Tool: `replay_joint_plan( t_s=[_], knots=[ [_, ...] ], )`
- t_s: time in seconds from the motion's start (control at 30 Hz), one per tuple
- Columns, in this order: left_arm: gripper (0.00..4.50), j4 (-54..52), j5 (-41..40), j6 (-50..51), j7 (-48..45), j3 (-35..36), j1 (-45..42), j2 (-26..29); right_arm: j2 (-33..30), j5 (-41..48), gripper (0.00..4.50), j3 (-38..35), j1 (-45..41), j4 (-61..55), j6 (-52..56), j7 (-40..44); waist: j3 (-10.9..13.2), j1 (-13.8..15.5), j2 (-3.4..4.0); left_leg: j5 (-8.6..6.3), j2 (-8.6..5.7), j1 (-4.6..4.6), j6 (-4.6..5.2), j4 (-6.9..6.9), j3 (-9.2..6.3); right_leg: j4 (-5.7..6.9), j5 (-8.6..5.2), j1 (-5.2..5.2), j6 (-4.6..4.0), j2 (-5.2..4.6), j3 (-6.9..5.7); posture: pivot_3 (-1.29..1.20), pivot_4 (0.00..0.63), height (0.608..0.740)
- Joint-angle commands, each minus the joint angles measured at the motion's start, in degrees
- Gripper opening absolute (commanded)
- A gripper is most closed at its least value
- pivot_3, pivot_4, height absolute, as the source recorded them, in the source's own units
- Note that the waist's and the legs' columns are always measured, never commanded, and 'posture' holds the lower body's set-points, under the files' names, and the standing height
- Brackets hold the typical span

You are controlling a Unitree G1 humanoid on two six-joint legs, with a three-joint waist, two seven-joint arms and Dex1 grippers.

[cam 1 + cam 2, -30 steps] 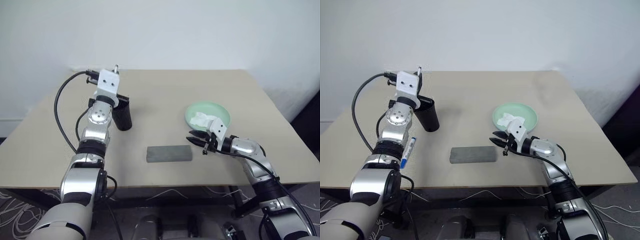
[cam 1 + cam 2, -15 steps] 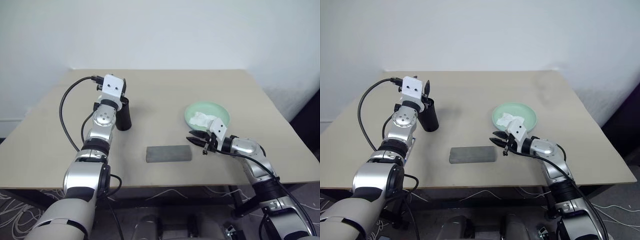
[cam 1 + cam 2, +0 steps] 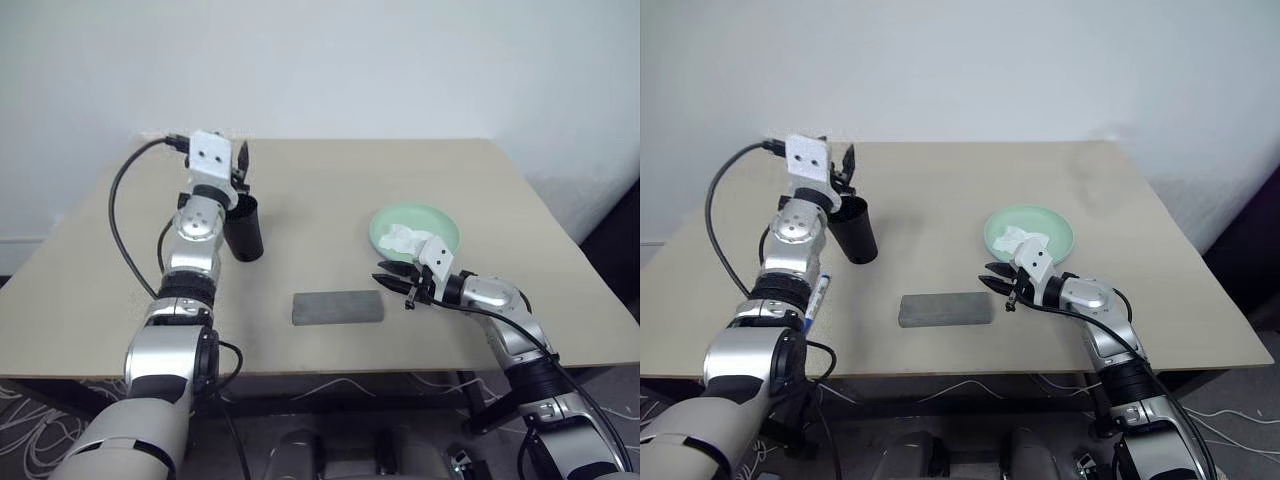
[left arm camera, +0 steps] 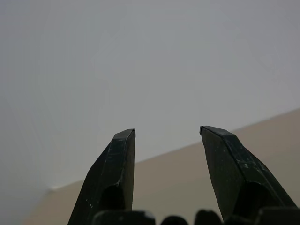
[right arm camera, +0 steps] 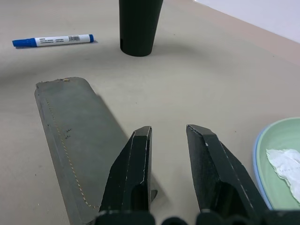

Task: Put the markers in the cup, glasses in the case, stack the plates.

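Upright black cup (image 3: 857, 230), closed grey case (image 3: 946, 309)

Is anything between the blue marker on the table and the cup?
Nothing on the table lies between them. The marker lies apart from the cup, with bare table between. But the left arm hangs over the marker, and the open left hand is just above the cup's rim.

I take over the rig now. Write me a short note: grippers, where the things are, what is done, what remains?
Left gripper: open, empty, above the black cup.
Right gripper: slightly open, empty, hovering between the grey case and the plates.
Done: plates look stacked, mint green on light blue, with a white tissue on top. Case is shut; contents unseen.
Left: the blue marker lies on the table beside the left arm.
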Motion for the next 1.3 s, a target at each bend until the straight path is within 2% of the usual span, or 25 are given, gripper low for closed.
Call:
replay_joint_plan(
  t_s=[0.03, 0.17, 0.33, 0.43, 0.53, 0.73, 0.87, 1.07, 1.3],
  knots=[
    [2.26, -18.5, -2.8, 18.1, 0.0, 3.2, 3.6, 3.5, -0.3, 0.8, 1.23, -1.2, -1.3, -1.2, -0.6, 0.2, 0.0, -0.5, 0.00, -0.01, 0.04, 0.00, -0.01, -0.02, 0.04, 0.01, 0.00, -0.05, 0.00, 0.01, 0.02, 0.00, 0.000, 0.729],
    [2.26, -37.3, -6.2, 41.5, -0.4, 6.2, 9.8, 5.7, -0.1, 0.8, 1.23, -0.7, -1.5, -0.5, -0.9, 0.8, 0.0, -1.1, 0.00, -0.01, 0.02, 0.00, -0.02, -0.04, -0.05, 0.08, 0.02, -0.03, 0.04, 0.04, 0.01, 0.00, 0.000, 0.729],
    [2.26, -55.0, -8.9, 64.5, -3.5, 6.9, 17.0, 9.9, 0.0, 0.7, 1.23, -0.4, -2.1, 0.7, -1.2, 2.0, 0.0, -1.2, -0.01, 0.00, 0.01, 0.02, -0.02, -0.01, -0.06, 0.06, 0.02, 0.01, 0.03, 0.04, 0.02, 0.00, 0.000, 0.729],
    [2.26, -63.2, -11.3, 75.3, -5.8, 7.8, 21.7, 12.2, 0.2, 0.7, 1.23, -0.3, -2.3, 1.2, -1.5, 2.5, 0.0, -1.2, 0.00, 0.00, 0.03, 0.06, -0.03, -0.01, -0.03, 0.06, -0.02, 0.02, -0.02, 0.03, 0.02, 0.00, 0.000, 0.729],
    [2.26, -67.6, -11.5, 82.5, -4.8, 11.1, 28.0, 11.9, 0.3, 0.6, 1.23, -0.1, -2.8, 2.1, -1.9, 3.0, 0.0, -1.2, 0.04, -0.01, 0.07, 0.09, -0.03, -0.03, -0.01, 0.05, -0.02, 0.01, -0.03, 0.04, 0.03, 0.00, 0.000, 0.729],
    [2.26, -68.2, -11.1, 84.3, -4.7, 9.9, 36.8, 8.4, 0.6, 0.3, 1.23, 0.3, -3.3, 3.0, -2.6, 3.4, 0.0, -1.1, 0.03, 0.00, 0.09, 0.08, -0.05, -0.04, -0.03, 0.05, -0.02, 0.01, -0.04, 0.04, 0.00, 0.00, 0.000, 0.729],
    [2.26, -66.6, -11.0, 83.0, -5.0, 9.3, 39.5, 6.8, 0.5, 0.4, 1.23, 0.2, -3.0, 2.6, -2.5, 3.2, 0.0, -1.1, 0.02, 0.00, 0.19, 0.04, -0.05, -0.04, 0.01, 0.02, -0.02, -0.03, -0.04, 0.03, 0.02, 0.00, 0.000, 0.729],
    [2.26, -62.1, -10.8, 80.9, -5.2, 8.7, 39.9, 5.9, 0.4, 0.5, 1.23, 0.1, -2.1, 1.6, -2.1, 2.8, 0.0, -1.2, 0.03, -0.01, 0.49, 0.04, -0.06, -0.06, 0.06, 0.02, -0.03, -0.10, -0.04, 0.06, -0.01, 0.00, 0.000, 0.729],
    [2.26, -53.9, -10.2, 75.1, -6.3, 6.5, 35.7, 6.1, 0.9, 0.4, 1.23, 0.3, -1.4, 1.1, -2.0, 2.0, 0.0, -1.0, 0.05, -0.01, 0.53, 0.04, -0.06, -0.10, 0.08, 0.02, -0.03, -0.13, -0.05, 0.05, -0.02, 0.00, 0.000, 0.729]
  ],
)
